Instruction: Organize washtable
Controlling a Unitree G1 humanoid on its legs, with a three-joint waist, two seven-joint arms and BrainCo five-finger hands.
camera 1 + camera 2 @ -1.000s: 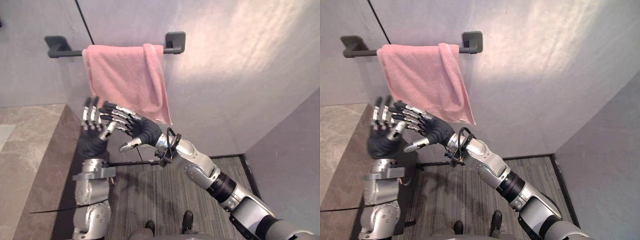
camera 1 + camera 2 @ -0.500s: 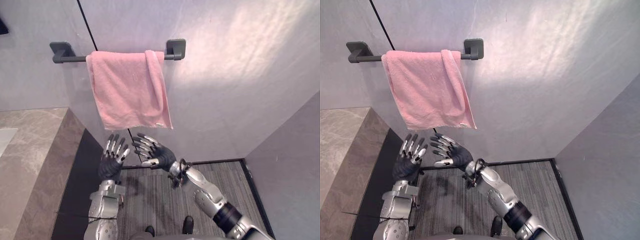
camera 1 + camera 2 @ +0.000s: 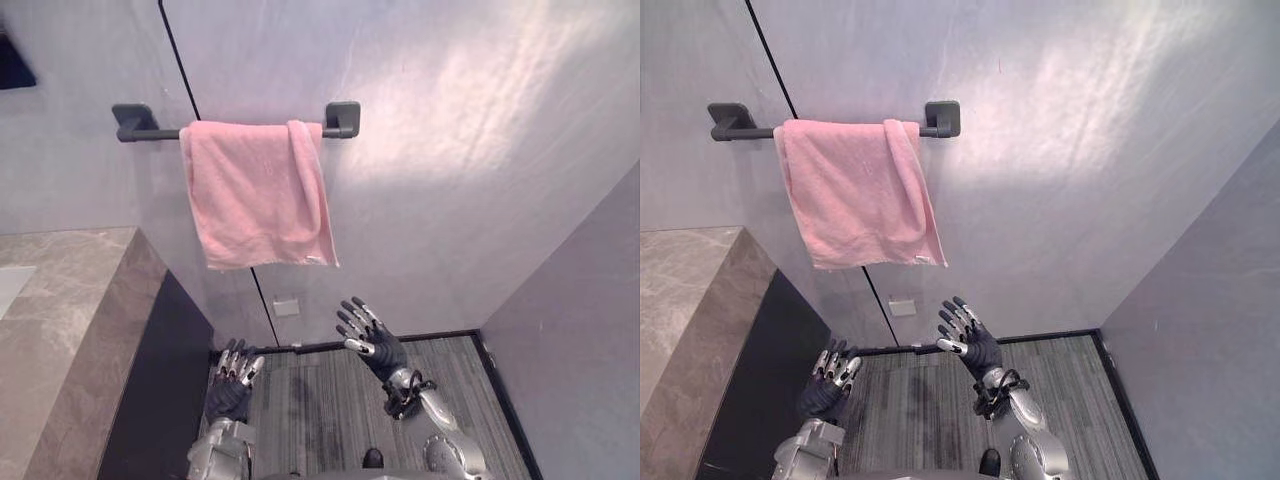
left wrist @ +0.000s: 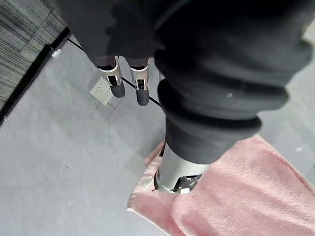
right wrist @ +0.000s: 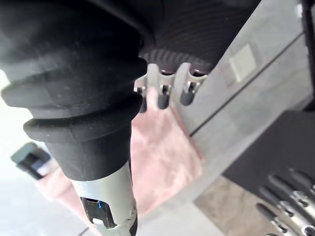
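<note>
While the pink towel (image 3: 262, 190) hangs draped over the dark towel bar (image 3: 150, 132) on the far wall, both of your hands sit low and near, well apart from it, so any reach has to go up and away from you. The bar runs left to right, and the cloth falls straight down from it. Its right edge is doubled over in a thicker fold beside the bar's right mount. The lower hem lies slightly uneven, with the right corner the lowest part.

Your right hand (image 3: 372, 345) is empty, fingers straight and spread, palm turned toward the wall. It stands below and a little right of that lower right corner, and looks the nearer of the two. Your left hand (image 3: 232, 385) is lower, also empty with its fingers straight, roughly under the towel's left half.

A small pale cover plate (image 3: 286, 307) sits on the wall between the hem and your hands. The stone-topped washtable (image 3: 70, 320) lies off to the left, its dark side panel just beside your left hand.
</note>
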